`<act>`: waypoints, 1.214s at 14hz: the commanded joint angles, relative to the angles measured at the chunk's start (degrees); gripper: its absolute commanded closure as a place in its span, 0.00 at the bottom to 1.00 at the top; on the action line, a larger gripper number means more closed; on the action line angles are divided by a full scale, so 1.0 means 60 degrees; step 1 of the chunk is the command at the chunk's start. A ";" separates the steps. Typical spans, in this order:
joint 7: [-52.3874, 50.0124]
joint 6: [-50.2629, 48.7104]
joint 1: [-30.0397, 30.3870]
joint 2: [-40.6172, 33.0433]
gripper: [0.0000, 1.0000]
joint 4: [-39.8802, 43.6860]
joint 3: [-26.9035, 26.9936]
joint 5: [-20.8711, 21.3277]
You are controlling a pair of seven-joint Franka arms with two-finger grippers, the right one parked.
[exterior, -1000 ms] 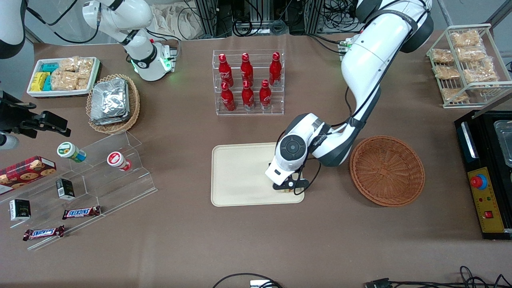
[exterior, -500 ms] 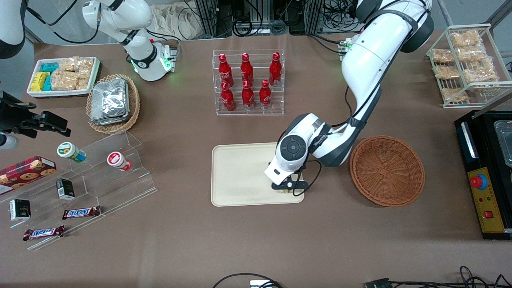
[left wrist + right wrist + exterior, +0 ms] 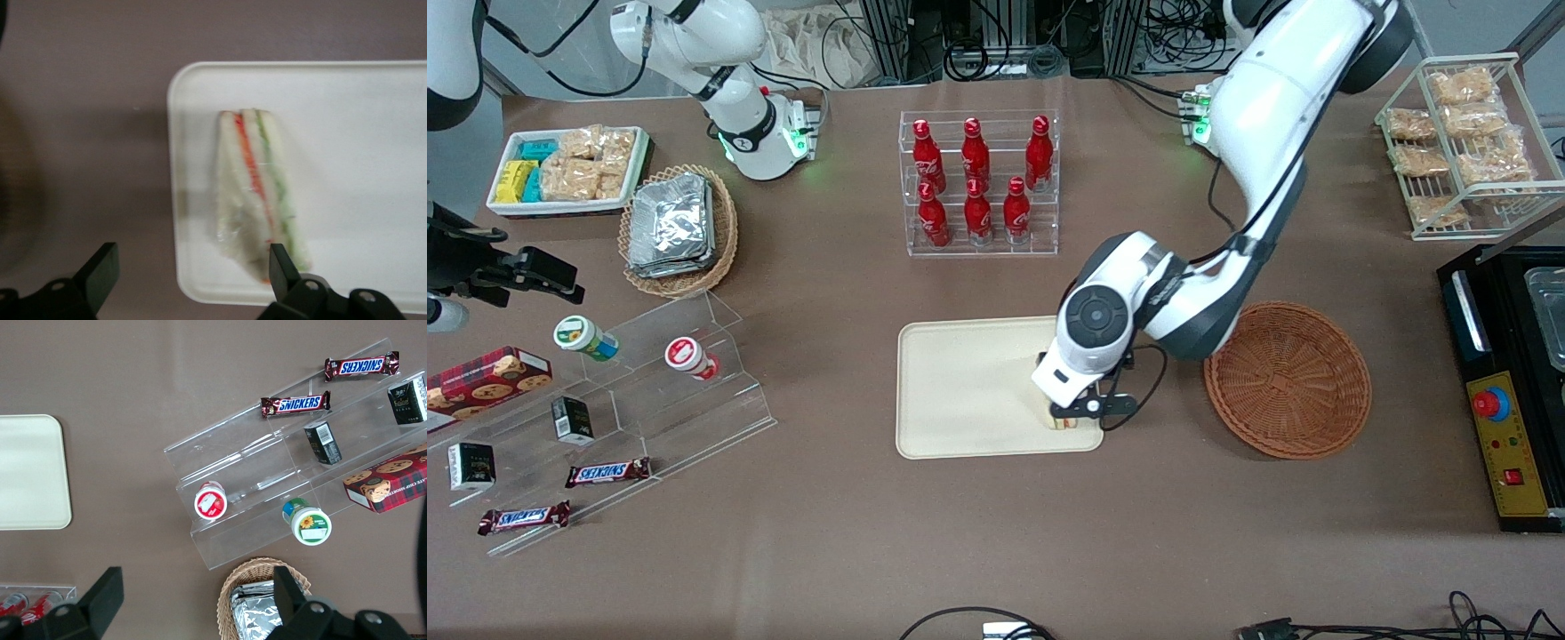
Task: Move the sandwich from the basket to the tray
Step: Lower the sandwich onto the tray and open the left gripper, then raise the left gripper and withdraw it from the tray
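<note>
The wrapped wedge sandwich (image 3: 257,190), pale bread with orange and green layers, lies flat on the cream tray (image 3: 360,133) near the tray's corner closest to the basket. In the front view only a sliver of the sandwich (image 3: 1065,423) shows under the wrist, on the tray (image 3: 960,391). My left gripper (image 3: 190,267) is open and empty, raised above the sandwich and clear of it. In the front view the gripper (image 3: 1080,411) hangs over that tray corner. The reddish-brown wicker basket (image 3: 1288,378) sits beside the tray, toward the working arm's end, and holds nothing.
A clear rack of red bottles (image 3: 978,182) stands farther from the front camera than the tray. A tan basket of foil packets (image 3: 676,227), a white snack tray (image 3: 565,169) and a clear stepped stand (image 3: 649,382) lie toward the parked arm's end. A black box (image 3: 1507,382) sits past the basket.
The left arm has lifted and shifted slightly toward the basket. The sandwich stays lying on the tray, free of the fingers.
</note>
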 commanded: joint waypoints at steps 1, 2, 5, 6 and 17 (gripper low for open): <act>0.0078 0.0949 0.1322 -0.2501 0.00 -0.3410 -0.0736 -0.0029; 0.0237 0.1388 0.1864 -0.3350 0.00 -0.4480 -0.1203 -0.0116; 0.2470 0.0768 0.3111 -0.5272 0.00 -0.5677 -0.1545 -0.1560; 0.3393 0.0154 0.3637 -0.5538 0.00 -0.5532 -0.1501 -0.2031; 0.4516 -0.3558 0.6732 -0.5130 0.00 -0.2132 -0.1384 -0.1889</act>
